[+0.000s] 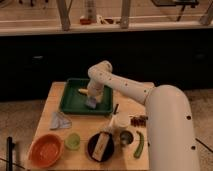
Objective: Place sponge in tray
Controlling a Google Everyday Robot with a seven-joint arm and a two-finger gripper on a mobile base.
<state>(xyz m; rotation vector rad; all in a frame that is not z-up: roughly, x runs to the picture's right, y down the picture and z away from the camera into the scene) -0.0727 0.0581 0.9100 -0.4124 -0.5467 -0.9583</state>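
One gripper [92,102] is reaching down into one green tray [70,102]; I cannot tell its grip. One sponge [83,91] is lying in the tray; one orange bowl [46,150] is sitting near.

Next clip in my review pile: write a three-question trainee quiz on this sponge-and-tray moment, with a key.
1. True or false: the gripper is over the green tray.
2. Which sits at the table's front-left corner? A) orange bowl B) black plate C) green vegetable
3. What lies just left of the tray's front-left corner, on the table?

Key: 1 true; 2 A; 3 a bluish-grey crumpled cloth.
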